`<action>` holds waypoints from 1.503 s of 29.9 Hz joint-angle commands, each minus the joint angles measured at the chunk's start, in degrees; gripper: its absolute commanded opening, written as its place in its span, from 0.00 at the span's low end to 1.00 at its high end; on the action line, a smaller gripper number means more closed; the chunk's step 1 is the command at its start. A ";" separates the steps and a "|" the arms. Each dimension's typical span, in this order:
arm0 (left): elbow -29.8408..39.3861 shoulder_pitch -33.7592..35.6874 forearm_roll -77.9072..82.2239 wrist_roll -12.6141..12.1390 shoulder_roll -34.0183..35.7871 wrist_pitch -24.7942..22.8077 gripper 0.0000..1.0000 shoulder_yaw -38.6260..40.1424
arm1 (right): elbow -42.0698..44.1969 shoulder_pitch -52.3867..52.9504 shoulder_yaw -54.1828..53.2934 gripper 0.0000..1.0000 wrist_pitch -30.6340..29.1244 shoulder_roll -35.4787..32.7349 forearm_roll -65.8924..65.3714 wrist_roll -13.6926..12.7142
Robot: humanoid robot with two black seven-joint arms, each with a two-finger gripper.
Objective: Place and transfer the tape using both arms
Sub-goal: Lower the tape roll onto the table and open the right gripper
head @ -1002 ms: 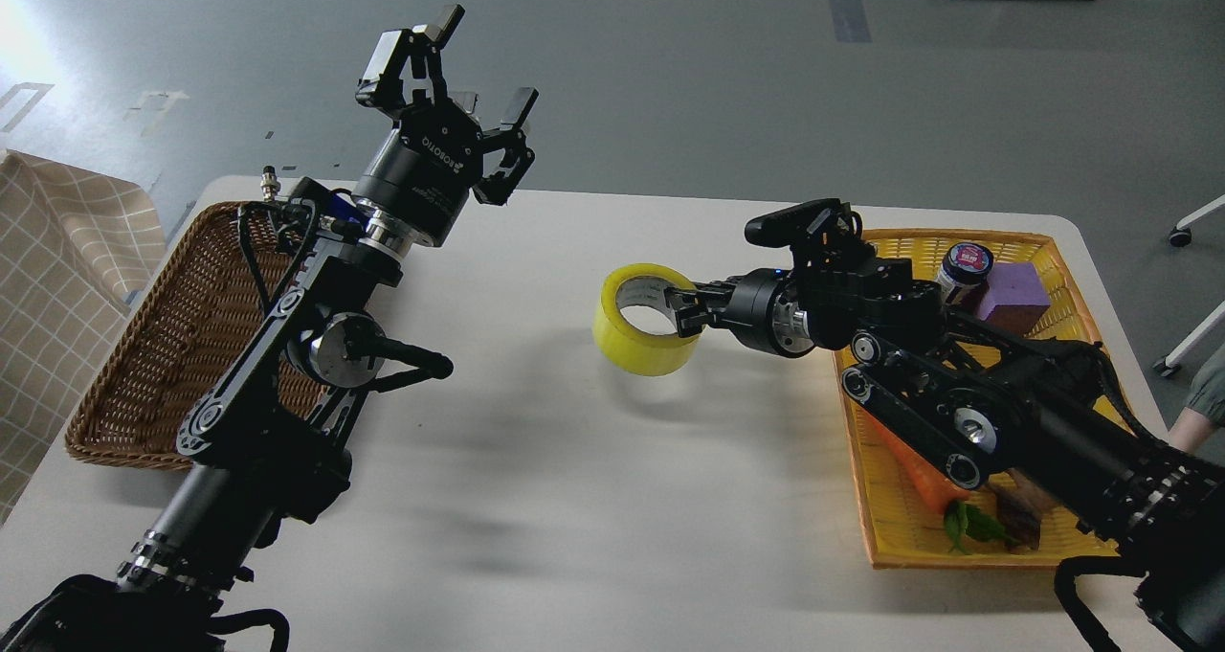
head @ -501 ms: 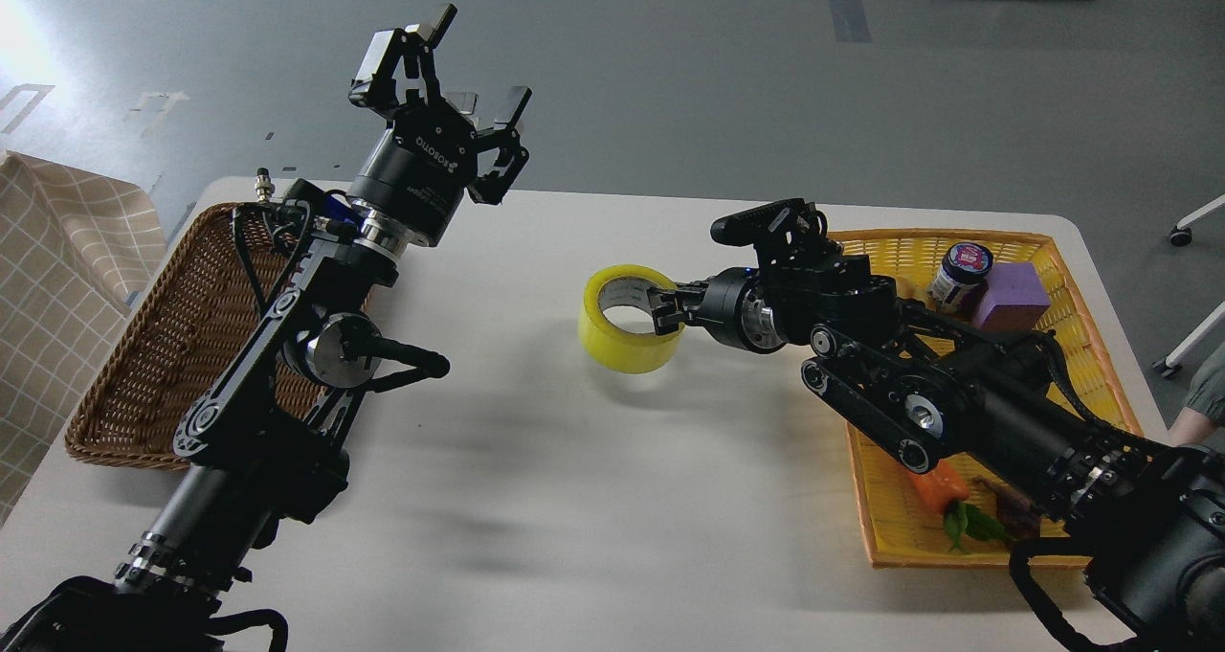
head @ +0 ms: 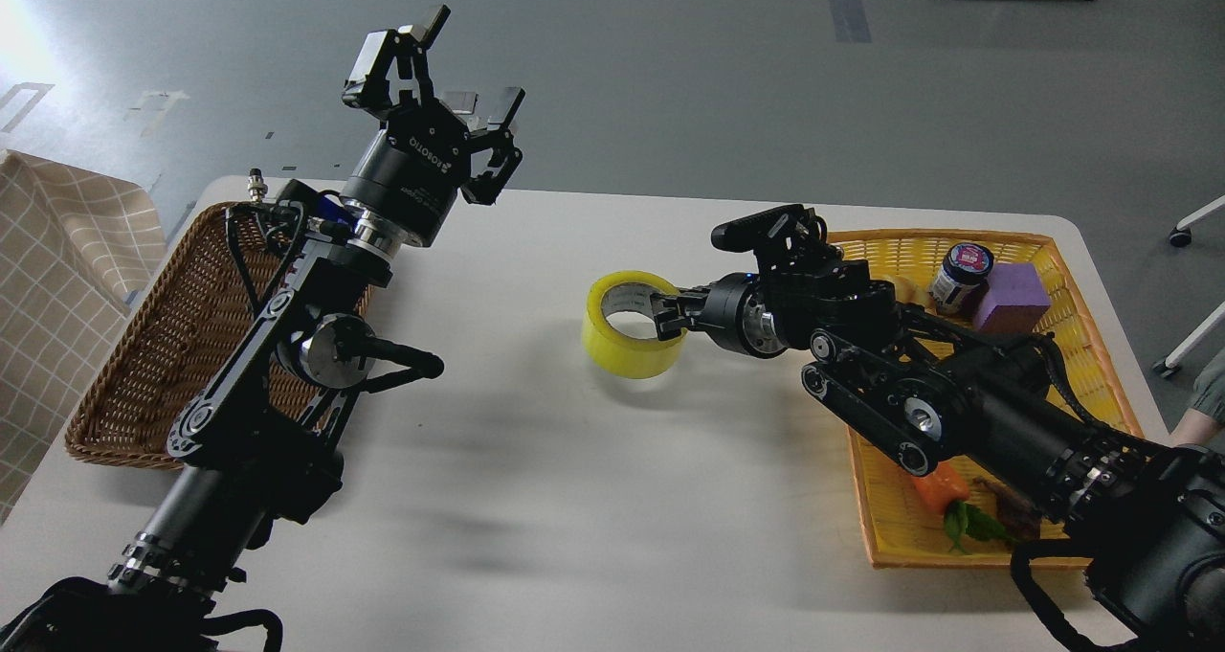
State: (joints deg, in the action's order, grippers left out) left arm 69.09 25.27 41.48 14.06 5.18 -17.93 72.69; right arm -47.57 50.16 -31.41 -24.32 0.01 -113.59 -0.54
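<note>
Head view: nearest to me is the bare tabletop (head: 536, 499), with only the shadows of the arms on it. At the right, the yellow basket (head: 1081, 279) lies partly under the right arm and holds a carrot (head: 938, 484), a small jar (head: 960, 271) and a purple block (head: 1010, 298).

Further in, the tape (head: 634, 325) is near the middle of the tabletop. The right tool (head: 667, 312) is closed on its wall: one finger goes inside the core, the other seems to be outside. I cannot tell if the roll already rests on the surface or hangs just above it.

Left of the middle, the left tool (head: 435, 87) is held high over the back of the table, to the right of the brown wicker basket (head: 144, 346), with its fingers spread wide and nothing between them, well apart from the tape.

The risks, as I judge them:
- The grip takes only one side of the ring, so the roll may turn or slide in the fingers.
- If the fingers let go while the roll is tilted, it may tip on its edge and roll away.
- The inner finger may catch the core when it goes out and drag the roll.
- The left arm must come down a long way and may push the tape instead of taking it.
</note>
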 commanded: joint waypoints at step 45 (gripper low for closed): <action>-0.01 -0.75 -0.18 0.00 0.89 0.00 1.00 0.00 | -2.78 3.01 -10.86 1.00 4.89 -0.01 9.97 -0.07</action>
State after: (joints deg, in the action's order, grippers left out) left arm 69.08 24.55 41.31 14.01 6.06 -17.93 72.69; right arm -48.81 52.24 -40.07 -19.43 0.00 -104.26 -0.53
